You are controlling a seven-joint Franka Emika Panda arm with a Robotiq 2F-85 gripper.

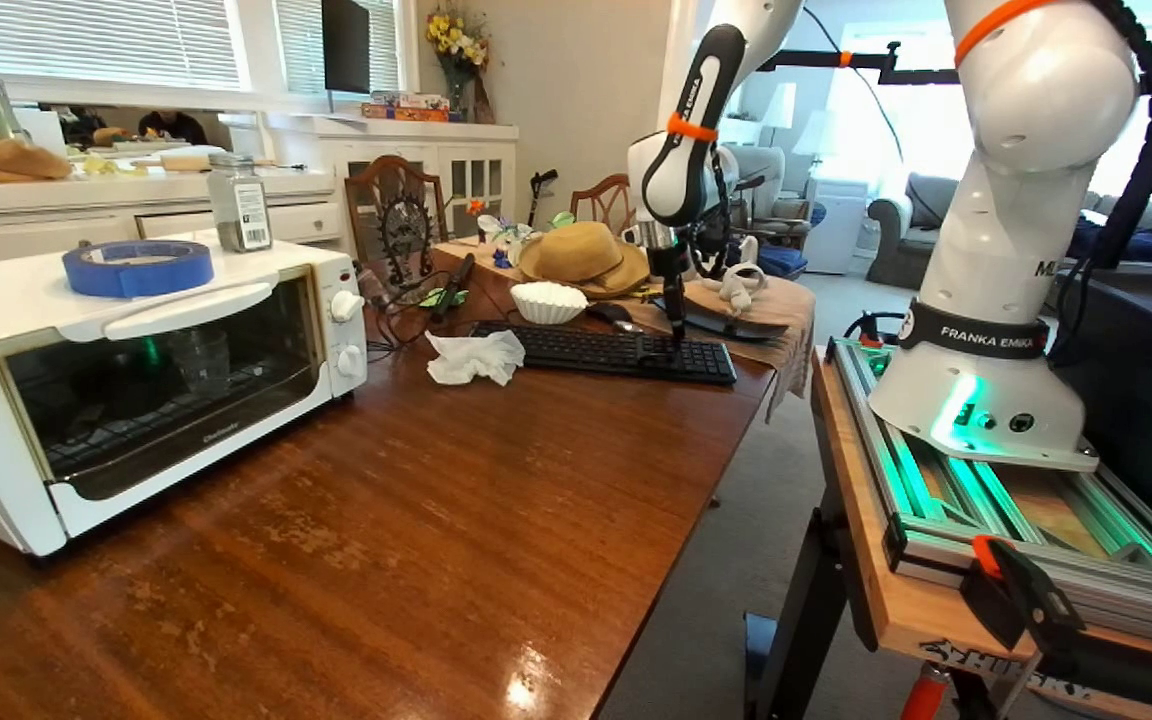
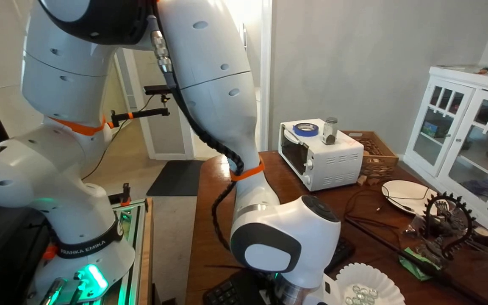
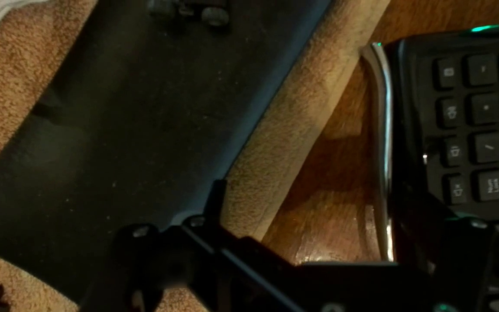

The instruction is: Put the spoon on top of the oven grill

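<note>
One brown wooden table (image 1: 496, 500) spreads across the scene, and one white robot arm (image 1: 1026, 110) reaches over it. Two wooden chairs (image 1: 391, 168) show their backs beyond the table in an exterior view. One white toaster oven (image 2: 333, 156), in both exterior views, stands on the tabletop with one dark glass door (image 1: 161, 410) and two white knobs (image 1: 346, 305) on its front. One black keyboard (image 1: 586, 352) lies well apart from the oven, with one tan hat (image 1: 576, 255) beyond it. One white plate (image 2: 409, 188) lies near the oven; one fluted white bowl (image 1: 548, 310) and one crumpled white tissue (image 1: 476, 355) sit just beside the keyboard. One black gripper (image 3: 334, 199) is low over the keyboard's end, its two fingers spread wide. On top of the oven are one flat roll of blue tape (image 1: 136, 275) and one upright glass jar (image 1: 239, 205), apart from each other. One spoon (image 3: 383, 143) lies along the keyboard's long back edge: in the wrist view its slender silver handle shows between the two fingers, with the gripper hiding the rest. Whether it touches the keyboard or either finger, I cannot tell.
</note>
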